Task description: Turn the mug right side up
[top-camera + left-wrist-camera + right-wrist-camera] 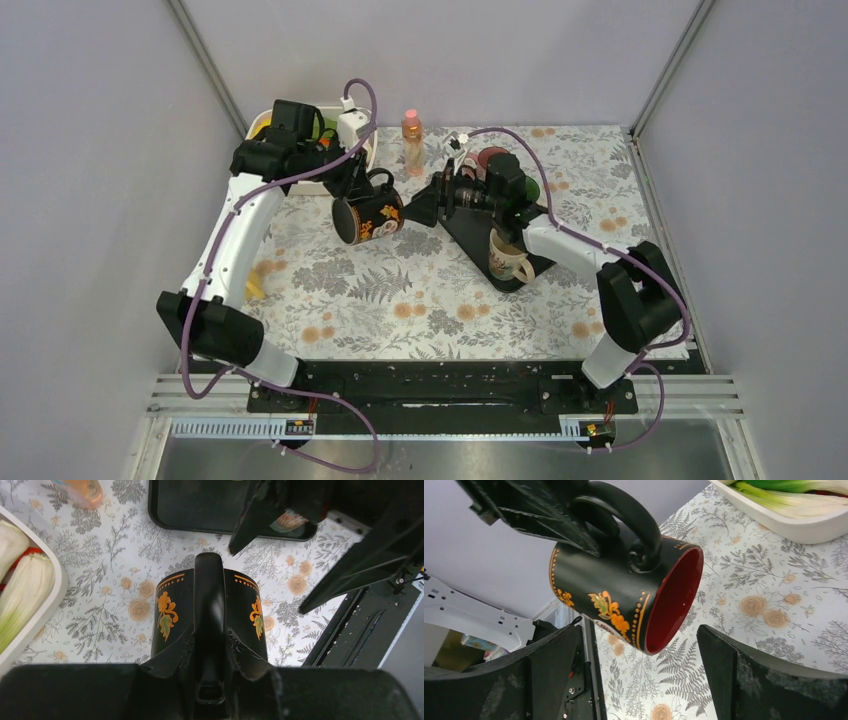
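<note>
1. Two claws work above the flower-patterned counter (420, 300).
2. Just left of the middle of the counter, the left claw (210, 647) is pressed together on the handle (209, 595) of the black mug (368, 217), pinching it from above.
3. Held this way, the black mug hangs clear of the counter on its side, handle uppermost. Its red-lined mouth faces the right claw (639, 645).
4. Facing that mouth at close range, the right claw has its fingers spread wide and grips nothing.
5. To one side of the black mug sits a white dish (784, 527) of leeks (794, 500). To the other lies a black tray (470, 235) carrying an upright cream mug (508, 262).
6. Beyond the black mug, a bottle (412, 140) stands upright.
</note>
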`<state>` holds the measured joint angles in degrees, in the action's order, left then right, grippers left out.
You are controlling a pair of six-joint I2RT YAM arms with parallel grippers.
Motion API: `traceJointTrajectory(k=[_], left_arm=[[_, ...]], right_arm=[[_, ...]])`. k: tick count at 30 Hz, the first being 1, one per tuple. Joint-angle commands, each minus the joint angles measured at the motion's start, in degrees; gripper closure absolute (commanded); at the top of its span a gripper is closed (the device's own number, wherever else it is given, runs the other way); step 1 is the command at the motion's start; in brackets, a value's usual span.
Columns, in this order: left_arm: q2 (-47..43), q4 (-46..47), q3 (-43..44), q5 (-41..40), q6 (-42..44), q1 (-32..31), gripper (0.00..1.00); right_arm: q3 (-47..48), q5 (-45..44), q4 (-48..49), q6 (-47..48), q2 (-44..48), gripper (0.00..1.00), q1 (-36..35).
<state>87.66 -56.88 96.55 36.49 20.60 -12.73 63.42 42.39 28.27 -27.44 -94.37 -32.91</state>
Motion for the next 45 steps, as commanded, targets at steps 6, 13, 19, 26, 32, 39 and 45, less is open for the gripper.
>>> traceJointTrajectory(k=[6, 13, 19, 26, 32, 39, 45], left_arm=[[-4.26, 5.91, 3.86, 10.48, -4.01, -0.74, 1.00], [-4.65, 11.09, 1.37, 11.80, -7.12, 0.47, 1.00], [-5.01, 11.87, -2.65, 8.44, -4.58, 2.71, 0.71], [-6.23, 13.29, -3.96, -7.60, -4.29, 6.40, 0.01], [-5.69, 6.79, -4.55, -18.93, 4.17, 7.82, 0.01], [-2.77, -1.36, -9.79, -26.65, 17.40, 10.53, 0.01], [-3.09, -5.07, -15.78, -26.52, 27.55, 12.44, 0.01]], right_arm=[[7.29, 6.90, 11.63, -9.45, -4.86, 0.01, -4.94], [8.11, 13.13, 23.13, -17.00, -7.43, 0.50, -7.25], [8.11, 3.78, -2.13, 5.15, -0.45, 1.00, -7.14], [22.70, -31.66, -45.53, 32.84, -2.35, 1.00, -7.08], [41.91, -47.80, -68.94, 48.33, -15.80, 1.00, -6.72], [58.16, -48.57, -81.32, 52.41, -27.61, 1.00, -2.87], [66.72, -41.81, -84.72, 54.16, -34.65, 1.00, -1.54]])
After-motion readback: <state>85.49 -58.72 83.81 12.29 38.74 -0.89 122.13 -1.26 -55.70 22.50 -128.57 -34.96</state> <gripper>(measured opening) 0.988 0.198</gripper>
